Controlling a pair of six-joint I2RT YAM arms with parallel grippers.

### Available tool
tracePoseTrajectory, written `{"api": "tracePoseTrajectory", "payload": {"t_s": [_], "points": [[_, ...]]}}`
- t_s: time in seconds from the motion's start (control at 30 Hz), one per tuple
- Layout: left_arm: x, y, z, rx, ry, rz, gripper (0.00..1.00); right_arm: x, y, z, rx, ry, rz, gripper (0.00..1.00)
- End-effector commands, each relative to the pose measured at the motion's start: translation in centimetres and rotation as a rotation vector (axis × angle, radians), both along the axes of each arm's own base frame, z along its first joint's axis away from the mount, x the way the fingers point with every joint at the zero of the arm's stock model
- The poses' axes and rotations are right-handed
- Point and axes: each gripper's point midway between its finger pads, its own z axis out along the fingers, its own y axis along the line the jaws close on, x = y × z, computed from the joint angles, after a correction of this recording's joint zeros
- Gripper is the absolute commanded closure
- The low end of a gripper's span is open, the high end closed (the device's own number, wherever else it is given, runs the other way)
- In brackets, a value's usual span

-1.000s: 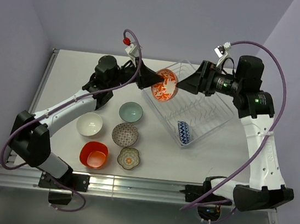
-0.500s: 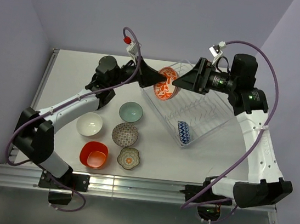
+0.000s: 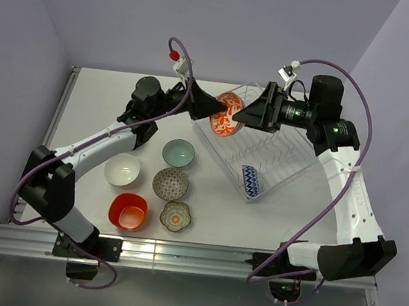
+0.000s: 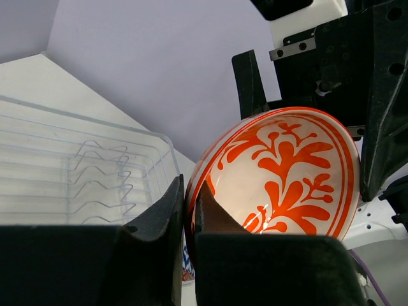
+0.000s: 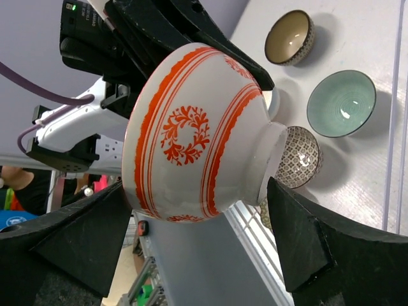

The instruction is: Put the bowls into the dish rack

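Orange bowl (image 3: 227, 115), aloft over the rack's (image 3: 286, 164) left corner, between 2 grippers.
Left gripper (image 4: 189, 210) pinches its rim; right gripper's (image 5: 199, 191) jaws stand apart, straddling it. Risk: left releases before right clamps, bowl drops onto the rack.

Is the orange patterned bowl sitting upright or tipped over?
Tipped on its side: the orange patterned bowl hangs in air, rim pinched by the left gripper.
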Motion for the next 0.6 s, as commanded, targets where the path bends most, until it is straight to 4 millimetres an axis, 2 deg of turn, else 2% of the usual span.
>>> {"api": "tracePoseTrajectory", "payload": {"t_s": [0.0, 0.07, 0.17, 0.27, 0.3, 0.37, 0.4, 0.43, 0.5, 0.57], "points": [[-0.8, 0.4, 4.0, -0.079, -0.091, -0.006, 1.0, -0.9, 0.3, 0.5, 0.022, -0.005, 0.038, 0.1], [-0.8, 0.4, 4.1, -0.081, -0.09, -0.007, 1.0, -0.8, 0.4, 0.5, 0.026, -0.001, 0.039, 0.11], [-0.9, 0.4, 4.1, -0.08, -0.094, -0.011, 1.0, -0.8, 0.5, 0.8, 0.04, 0.001, 0.053, 0.22], [-1.0, 0.3, 4.2, -0.083, -0.093, -0.02, 1.0, -0.7, 0.6, 1.1, 0.05, -0.01, 0.061, 0.41], [-1.0, 0.3, 4.2, -0.081, -0.088, -0.02, 1.0, -0.8, 0.7, 1.2, 0.051, -0.016, 0.065, 0.56], [-1.1, 0.3, 4.1, -0.078, -0.085, -0.023, 0.97, -0.7, 0.6, 1.3, 0.047, -0.029, 0.064, 0.7], [-1.2, 0.2, 4.1, -0.077, -0.083, -0.025, 0.94, -0.7, 0.6, 1.3, 0.041, -0.03, 0.058, 0.83], [-1.2, 0.3, 3.9, -0.072, -0.084, -0.027, 0.92, -0.6, 0.5, 1.4, 0.033, -0.046, 0.05, 0.9], [-1.3, 0.3, 3.8, -0.067, -0.087, -0.03, 0.86, -0.5, 0.4, 1.5, 0.027, -0.054, 0.043, 1.0], [-1.5, 0.4, 3.7, -0.064, -0.089, -0.035, 0.84, -0.5, 0.3, 1.7, 0.028, -0.06, 0.04, 1.0]]}}
